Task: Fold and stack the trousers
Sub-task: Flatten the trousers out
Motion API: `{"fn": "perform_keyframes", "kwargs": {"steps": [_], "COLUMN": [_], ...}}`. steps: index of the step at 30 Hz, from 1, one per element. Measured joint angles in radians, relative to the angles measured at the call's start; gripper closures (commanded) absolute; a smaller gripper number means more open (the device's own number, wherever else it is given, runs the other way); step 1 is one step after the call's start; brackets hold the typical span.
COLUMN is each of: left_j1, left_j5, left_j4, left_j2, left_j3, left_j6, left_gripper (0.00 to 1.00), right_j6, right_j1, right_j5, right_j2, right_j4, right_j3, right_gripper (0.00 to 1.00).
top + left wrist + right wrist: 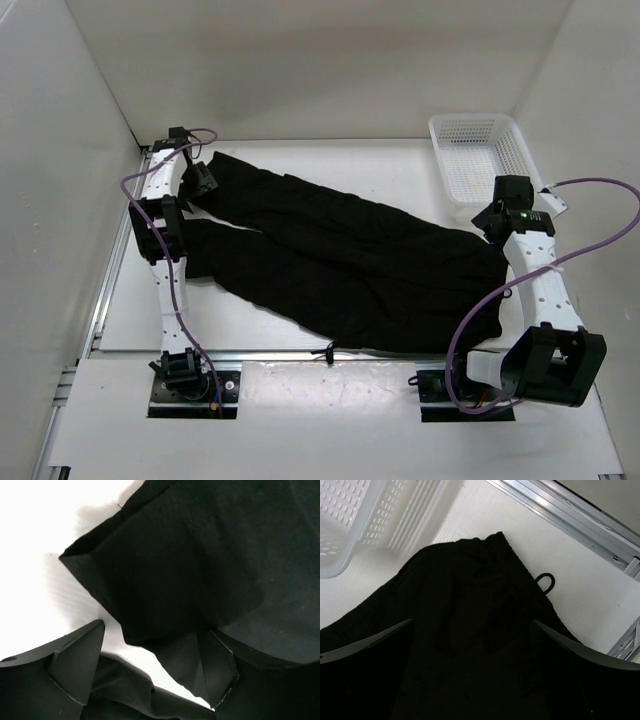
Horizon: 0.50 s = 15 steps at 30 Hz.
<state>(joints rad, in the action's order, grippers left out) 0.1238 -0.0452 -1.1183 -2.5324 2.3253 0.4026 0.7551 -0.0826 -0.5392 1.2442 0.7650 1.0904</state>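
Trousers (340, 260) flat across worktop (300, 155), legs left, waist right, no fold yet. Right pincer (472, 622) spread wide over waistband, empty. Left pincer (205, 182) at hems, jaws apart, seemingly gripping nothing. Folding, stacking all ahead.

No text, label, brand, number or sign could be read on the trousers (350, 260), the white basket (475, 150) or the table (350, 160).
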Motion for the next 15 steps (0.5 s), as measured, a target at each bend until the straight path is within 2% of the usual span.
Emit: {"fn": "perform_keyframes", "kwargs": {"steps": [2,4,5,6,9,10,11,12,14,15], "left_j1": [0.002,0.005,0.007,0.011,0.013,0.013,0.013,0.014,0.014,0.014], "left_j5": [-0.010,-0.027,-0.034,-0.051,-0.065,-0.072,-0.079,-0.084,-0.095,-0.098], "left_j4": [-0.011,-0.011,-0.016,-0.019,-0.011,-0.008,-0.002,-0.004,0.011,0.011], "left_j2": [-0.011,-0.018,-0.019,-0.014,0.028,0.061,0.111,0.165,0.294,0.361], "left_j3": [0.018,0.039,0.047,0.052,0.009,-0.026,-0.075,-0.121,-0.225,-0.272], "left_j6": [0.004,0.006,0.008,0.013,0.016,0.018,0.020,0.025,0.032,0.040], "left_gripper": [0.15,0.15,0.15,0.13,0.15,0.20,0.29,0.56,0.82,0.90], "right_j6": [-0.004,-0.028,-0.043,-0.085,-0.126,-0.142,-0.156,-0.160,-0.156,-0.153], "right_j1": [-0.005,-0.008,-0.009,-0.010,-0.009,-0.006,0.000,0.010,0.061,0.097], "right_j5": [0.000,0.007,0.018,0.058,0.128,0.165,0.200,0.237,0.301,0.330], "right_j2": [-0.013,-0.029,-0.038,-0.055,-0.067,-0.072,-0.077,-0.081,-0.085,-0.080], "right_j4": [0.003,0.013,0.014,0.011,0.003,0.000,-0.003,-0.010,-0.021,-0.021], "right_j3": [0.002,0.023,0.039,0.076,0.091,0.089,0.082,0.068,0.016,-0.014], "right_gripper": [0.00,0.06,0.18,0.34,0.70,0.90,0.96,0.99,1.00,1.00]}}
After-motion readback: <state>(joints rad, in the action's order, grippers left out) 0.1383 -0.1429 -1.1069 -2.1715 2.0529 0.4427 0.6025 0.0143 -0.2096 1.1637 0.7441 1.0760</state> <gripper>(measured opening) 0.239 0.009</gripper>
